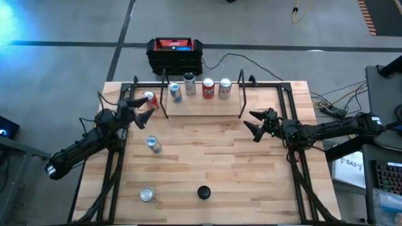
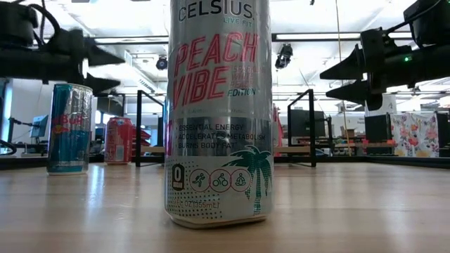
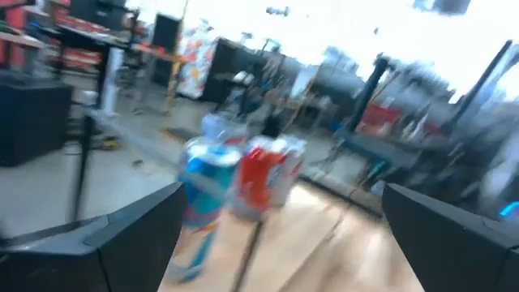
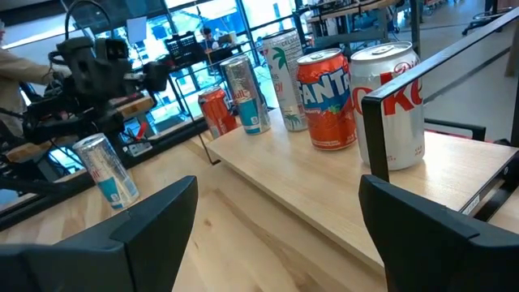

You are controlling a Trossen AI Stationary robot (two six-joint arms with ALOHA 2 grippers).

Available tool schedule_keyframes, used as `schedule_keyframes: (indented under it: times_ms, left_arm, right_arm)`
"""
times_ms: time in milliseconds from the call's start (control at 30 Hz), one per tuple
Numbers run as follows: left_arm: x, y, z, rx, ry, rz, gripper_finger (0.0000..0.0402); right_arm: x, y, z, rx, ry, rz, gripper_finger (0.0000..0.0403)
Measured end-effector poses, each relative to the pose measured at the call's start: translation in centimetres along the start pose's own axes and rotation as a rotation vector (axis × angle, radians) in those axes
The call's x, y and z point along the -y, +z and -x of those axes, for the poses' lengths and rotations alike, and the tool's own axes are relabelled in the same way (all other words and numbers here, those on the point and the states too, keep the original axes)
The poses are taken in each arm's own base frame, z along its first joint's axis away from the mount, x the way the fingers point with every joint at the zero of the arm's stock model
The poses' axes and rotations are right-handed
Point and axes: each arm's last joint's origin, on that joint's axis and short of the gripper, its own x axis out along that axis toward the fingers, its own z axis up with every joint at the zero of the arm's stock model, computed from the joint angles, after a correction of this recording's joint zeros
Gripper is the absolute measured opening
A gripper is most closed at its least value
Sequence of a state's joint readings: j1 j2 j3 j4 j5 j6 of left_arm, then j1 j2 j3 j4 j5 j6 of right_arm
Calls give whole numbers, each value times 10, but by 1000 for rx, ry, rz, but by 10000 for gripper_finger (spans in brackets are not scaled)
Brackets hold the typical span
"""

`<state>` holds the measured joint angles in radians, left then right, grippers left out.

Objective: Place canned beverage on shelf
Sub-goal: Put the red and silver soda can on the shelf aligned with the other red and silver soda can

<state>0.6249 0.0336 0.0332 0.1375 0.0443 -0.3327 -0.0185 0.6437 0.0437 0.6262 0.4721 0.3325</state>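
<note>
We judge the step in hand to be picking up the red can (image 1: 149,98), which stands just outside the left end of the shelf (image 1: 201,108), beside its black upright and apparently on the tabletop, not on the plank. The left gripper (image 1: 143,107) is just beside that can, on the side away from the shelf. Its fingers are spread wide and hold nothing. In the left wrist view a different red can, on the shelf, sits ahead, between the two fingers, with a blue can (image 1: 175,92) close by on the shelf's left end.

To do this well, we should line the fingers up on the red can alone, keep clear of the upright and the blue can, and close around the can's middle so it stays vertical. Then we should lift it high enough to clear the plank's edge and set it in the free stretch at the front of the shelf, since four more cans already fill the back. The thin can may tip if a finger nudges it, so a slow approach looks wise.

The right gripper (image 1: 253,125) waits just off the right end of the shelf, fingers apart and empty.
</note>
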Motion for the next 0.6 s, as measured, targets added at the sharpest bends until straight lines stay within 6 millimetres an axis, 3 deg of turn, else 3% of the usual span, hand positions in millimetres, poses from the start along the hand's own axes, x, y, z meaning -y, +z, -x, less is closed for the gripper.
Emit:
schedule_keyframes:
  times_ms: [167,300,600]
  left_arm:
    - [3,8,0,81,-30,93,398]
    - [4,15,1,39,38,50,398]
    - [20,84,-4,-209,382,31,398]
  right_arm:
    - [0,0,0,0,0,0,327]
    - [0,0,0,0,0,0,327]
    - [0,0,0,-1,0,1,327]
